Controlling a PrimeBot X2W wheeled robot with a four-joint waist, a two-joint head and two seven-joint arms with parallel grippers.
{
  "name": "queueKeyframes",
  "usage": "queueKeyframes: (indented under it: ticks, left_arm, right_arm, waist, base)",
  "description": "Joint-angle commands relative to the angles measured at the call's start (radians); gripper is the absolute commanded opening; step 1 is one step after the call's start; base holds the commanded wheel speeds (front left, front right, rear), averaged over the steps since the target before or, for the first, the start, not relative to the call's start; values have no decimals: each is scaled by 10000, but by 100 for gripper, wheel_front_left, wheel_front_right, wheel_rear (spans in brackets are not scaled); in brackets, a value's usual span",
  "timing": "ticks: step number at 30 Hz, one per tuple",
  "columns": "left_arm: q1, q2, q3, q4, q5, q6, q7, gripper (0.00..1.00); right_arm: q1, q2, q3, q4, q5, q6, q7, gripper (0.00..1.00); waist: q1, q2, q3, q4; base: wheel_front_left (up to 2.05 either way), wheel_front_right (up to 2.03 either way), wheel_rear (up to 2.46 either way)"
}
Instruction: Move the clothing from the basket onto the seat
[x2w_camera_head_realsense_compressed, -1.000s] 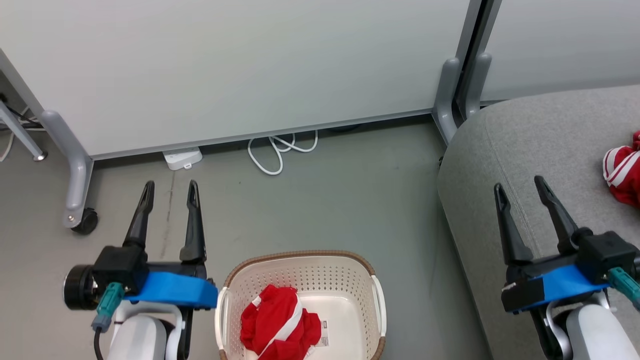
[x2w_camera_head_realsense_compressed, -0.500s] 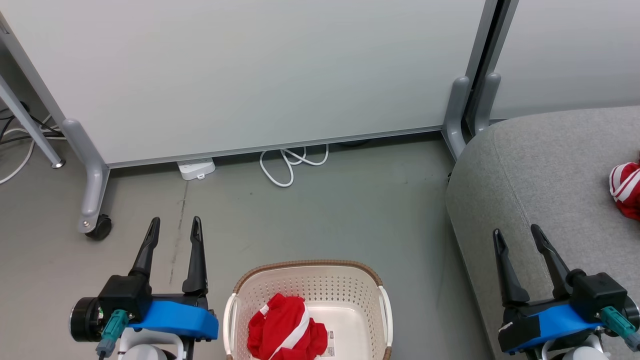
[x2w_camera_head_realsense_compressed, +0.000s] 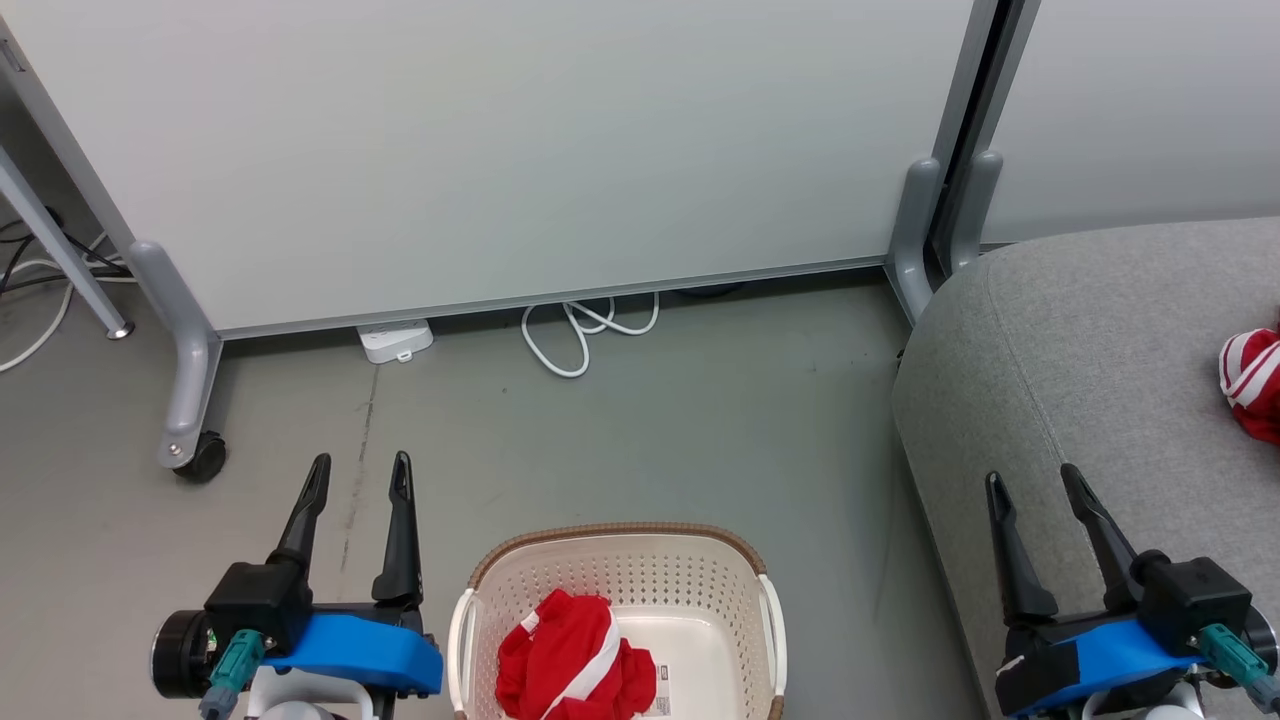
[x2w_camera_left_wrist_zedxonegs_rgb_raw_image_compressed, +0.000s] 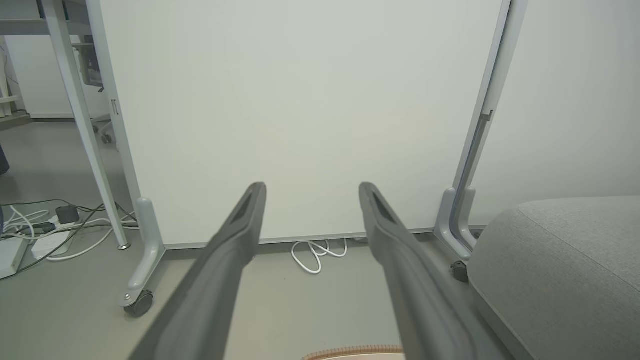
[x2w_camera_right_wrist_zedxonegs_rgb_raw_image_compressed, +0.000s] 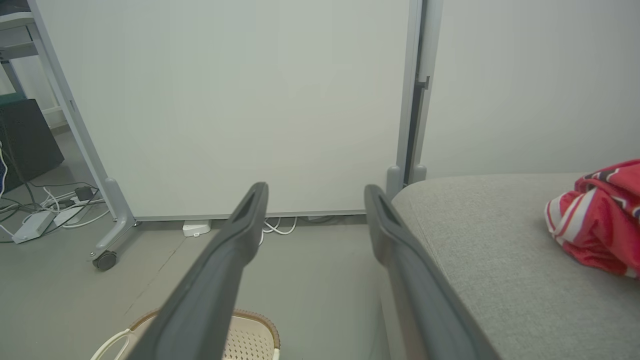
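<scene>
A crumpled red garment with white stripes (x2w_camera_head_realsense_compressed: 574, 655) lies in the cream perforated basket (x2w_camera_head_realsense_compressed: 740, 560) on the floor at the bottom centre of the head view. A second red striped garment (x2w_camera_head_realsense_compressed: 1252, 384) (x2w_camera_right_wrist_zedxonegs_rgb_raw_image_compressed: 600, 220) rests on the grey seat (x2w_camera_head_realsense_compressed: 1090, 340) (x2w_camera_right_wrist_zedxonegs_rgb_raw_image_compressed: 490, 240) at the right. My left gripper (x2w_camera_head_realsense_compressed: 360, 472) (x2w_camera_left_wrist_zedxonegs_rgb_raw_image_compressed: 311, 189) hangs open and empty to the left of the basket. Over the seat's near edge my right gripper (x2w_camera_head_realsense_compressed: 1030, 478) (x2w_camera_right_wrist_zedxonegs_rgb_raw_image_compressed: 315, 189) is open and empty too. The basket's brown rim (x2w_camera_left_wrist_zedxonegs_rgb_raw_image_compressed: 355, 352) (x2w_camera_right_wrist_zedxonegs_rgb_raw_image_compressed: 257, 320) peeks into both wrist views.
A white partition panel on grey wheeled legs (x2w_camera_head_realsense_compressed: 185, 400) stands behind the floor space, with a second leg (x2w_camera_head_realsense_compressed: 915, 230) beside the seat. A coiled white cable (x2w_camera_head_realsense_compressed: 580, 335) and a white power strip (x2w_camera_head_realsense_compressed: 395, 340) lie at its base. More cables (x2w_camera_left_wrist_zedxonegs_rgb_raw_image_compressed: 45, 230) lie at the left.
The head view has shifted, so the basket sits lower in it. The garments and the basket show no move of their own, but the open grippers have moved down a little.
</scene>
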Motion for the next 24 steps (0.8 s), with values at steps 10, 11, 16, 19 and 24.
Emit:
queueKeyframes:
  ticks: [10, 11, 16, 19, 24]
  left_arm:
    - [-386, -18, -300, 219, 46, -54, -25, 100]
    - [-486, -18, -378, 290, 69, -58, -25, 100]
    - [-1189, -15, -845, 785, 175, -123, -25, 100]
    - [-1738, -11, -1129, 1207, 319, -167, -25, 100]
    - [-2676, 110, -1693, 2100, 432, -221, -25, 100]
  right_arm:
    - [-170, 42, 77, -11, -17, 1, -38, 100]
    - [-233, 26, 96, -21, -4, 1, -38, 100]
    - [-590, -27, 256, -128, 35, 1, -38, 100]
    - [-918, -76, 427, -196, 11, 1, -38, 100]
    - [-1583, -164, 647, -324, 11, 1, -38, 100]
  waist:
    - [1, -1, 194, -117]
    - [1, -1, 258, -153]
    - [1, -1, 771, -423]
    - [1, -1, 1248, -659]
    - [1, -1, 2128, -1082]
  base:
    - [0, 0, 0]
    - [0, 0, 0]
    - [0, 0, 0]
    - [0, 0, 0]
    - [0, 0, 0]
